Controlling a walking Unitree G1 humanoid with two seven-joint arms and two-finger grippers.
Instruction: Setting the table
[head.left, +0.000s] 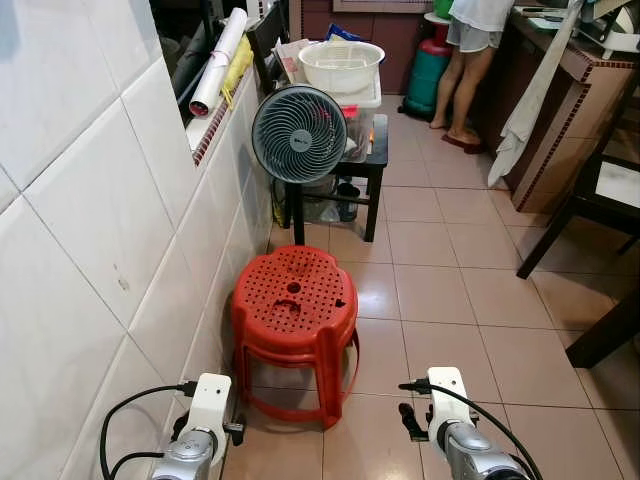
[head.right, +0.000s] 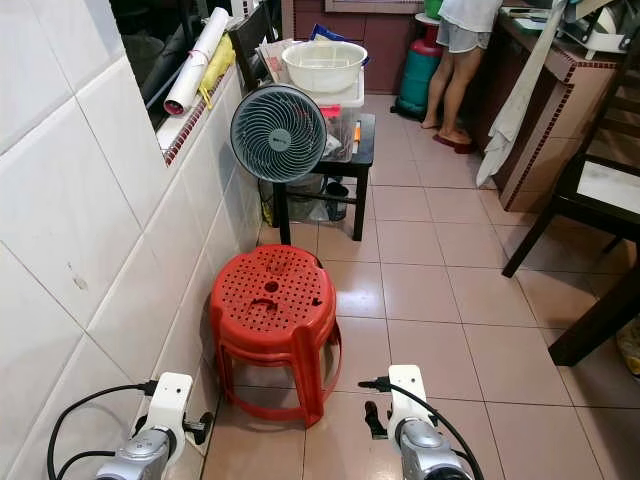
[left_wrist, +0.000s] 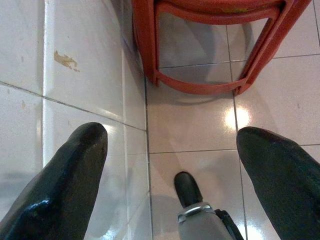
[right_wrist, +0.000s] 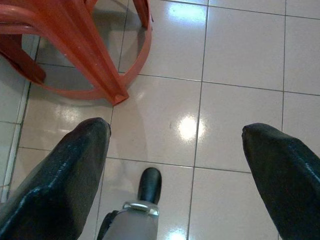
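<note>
You are standing in a tiled passage with both arms hanging low and both grippers pointing at the floor, carrying nothing. Your left gripper (left_wrist: 170, 165) is holding its fingers spread wide over the tiles beside the white wall, and your right gripper (right_wrist: 175, 165) is likewise spread wide over bare floor. The red plastic stool (head.left: 295, 325) is sitting just ahead of both grippers, slightly nearer the left one, its legs showing in both wrist views.

Judging by this, you are standing still, about to reach for the red stool; nothing for the table is in hand yet. The likeliest tableware is the white bowl (head.left: 341, 63), resting on a container on the small dark table (head.left: 377, 150) well ahead of the grippers, beyond the stool and behind the grey fan (head.left: 298, 134). A dark dining table (head.left: 610, 185) is standing ahead and to the right of your right gripper. A person (head.left: 470, 60) is standing far ahead.

Next you would be raising both arms forward to either side of the red stool.
</note>
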